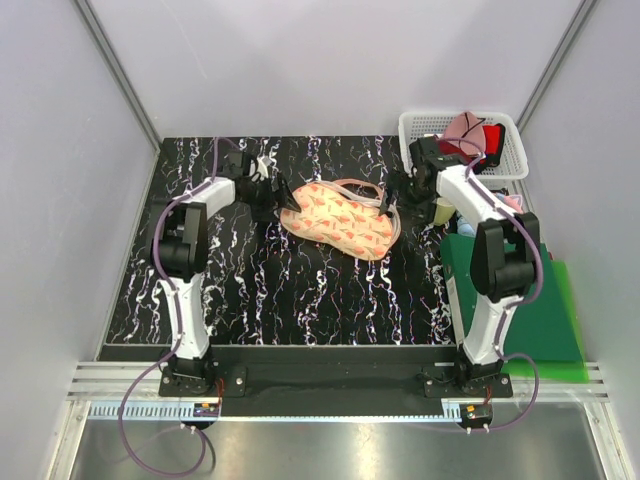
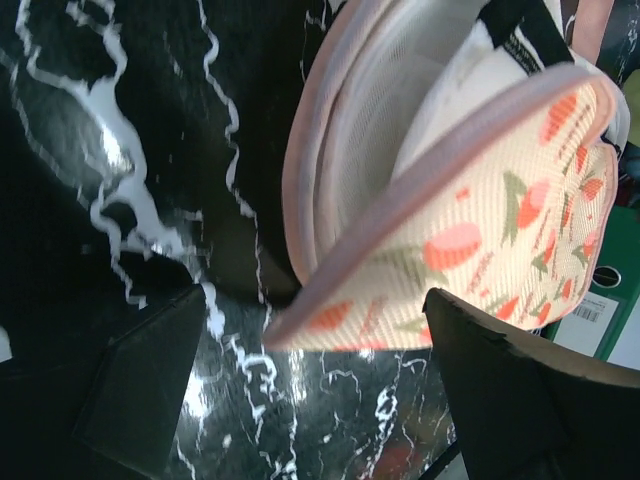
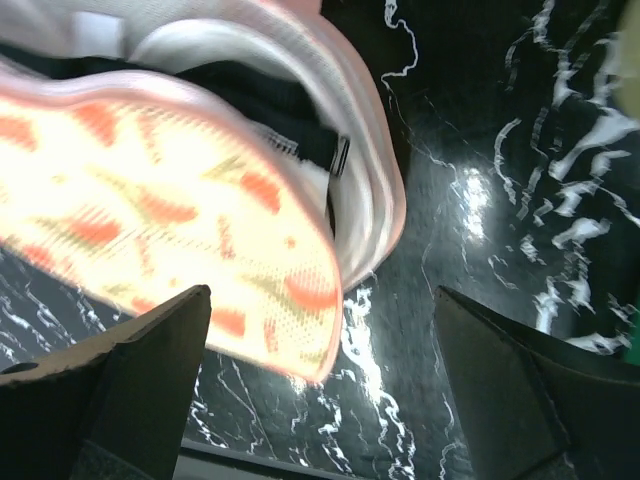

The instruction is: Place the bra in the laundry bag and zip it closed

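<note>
1. Peach speckled laundry bag (image 1: 338, 222) lies in the middle of the black marbled surface (image 1: 300, 300), lid down but gaping at both ends.
2. Bra (image 2: 468, 72) is inside the bag; white cup and black strap show through the gap.
3. Left pincer (image 1: 277, 196): spread wide at the bag's left end, gripping nothing.
4. Right pincer (image 1: 392, 207): spread wide at the bag's right end, gripping nothing.

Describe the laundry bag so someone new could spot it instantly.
Look at the middle of the black marbled table. The laundry bag lies there, a two-lobed peach case with orange-red print and a pink zip edge, partly open. The white basket at the far right is plastic lattice.
</note>
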